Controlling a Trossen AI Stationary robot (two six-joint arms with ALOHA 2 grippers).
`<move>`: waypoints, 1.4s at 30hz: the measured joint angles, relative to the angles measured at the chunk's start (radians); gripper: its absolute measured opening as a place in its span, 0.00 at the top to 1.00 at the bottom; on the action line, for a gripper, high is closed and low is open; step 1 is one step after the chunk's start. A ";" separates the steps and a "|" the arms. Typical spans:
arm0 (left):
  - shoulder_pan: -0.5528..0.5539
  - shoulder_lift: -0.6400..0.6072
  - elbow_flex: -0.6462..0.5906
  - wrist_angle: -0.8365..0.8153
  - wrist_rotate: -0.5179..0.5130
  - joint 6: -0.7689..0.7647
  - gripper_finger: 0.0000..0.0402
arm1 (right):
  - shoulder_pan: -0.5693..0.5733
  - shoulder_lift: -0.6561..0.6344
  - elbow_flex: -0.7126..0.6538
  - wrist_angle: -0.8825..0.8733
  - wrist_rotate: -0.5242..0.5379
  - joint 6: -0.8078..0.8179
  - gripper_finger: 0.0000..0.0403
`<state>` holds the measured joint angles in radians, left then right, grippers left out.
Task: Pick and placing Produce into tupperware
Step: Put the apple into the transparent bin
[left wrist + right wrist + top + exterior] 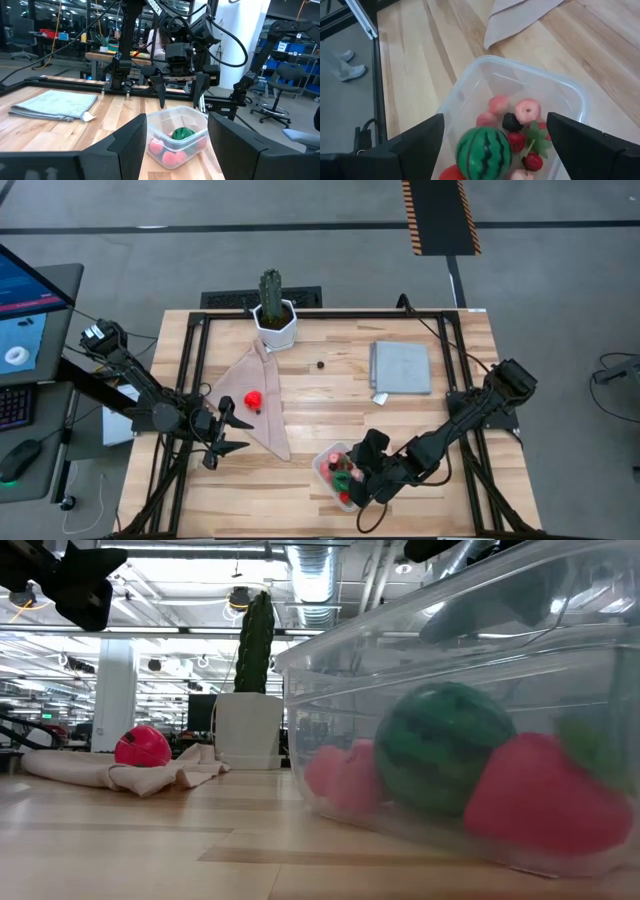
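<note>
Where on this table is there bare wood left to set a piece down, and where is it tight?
Bare wood lies between the beige cloth and grey mat, holding only a small dark berry, and at the front edge left of the tupperware. It is crowded at the tupperware, under the open right gripper, and beside the left gripper on the cloth.

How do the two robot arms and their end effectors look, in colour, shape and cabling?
Both arms are black and made of jointed segments. The left end effector has two slim, pointed black fingers. The right end effector has two dark tapered fingers hanging from a wide horizontal bar, with black cables looping above it and white lettering on the arm. In each wrist view, the arm's own fingers appear as broad, flat, matte black pads.
</note>
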<state>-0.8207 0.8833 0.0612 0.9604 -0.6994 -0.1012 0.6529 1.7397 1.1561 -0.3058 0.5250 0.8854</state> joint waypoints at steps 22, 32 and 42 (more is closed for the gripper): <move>0.000 0.000 0.000 -0.052 -0.229 -0.099 0.50 | 0.003 -0.262 0.000 -0.301 0.295 -0.032 0.08; 0.000 0.000 0.000 -0.059 -0.250 -0.105 0.50 | 0.164 -0.478 0.000 -0.933 0.484 0.490 0.08; 0.000 0.000 0.000 -0.070 -0.412 -0.135 0.47 | 0.307 -0.573 -0.021 -1.250 0.500 0.862 0.08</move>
<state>-0.8207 0.8833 0.0608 0.8905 -1.1110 -0.2360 0.9595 1.1663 1.1355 -1.5559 1.0251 1.7478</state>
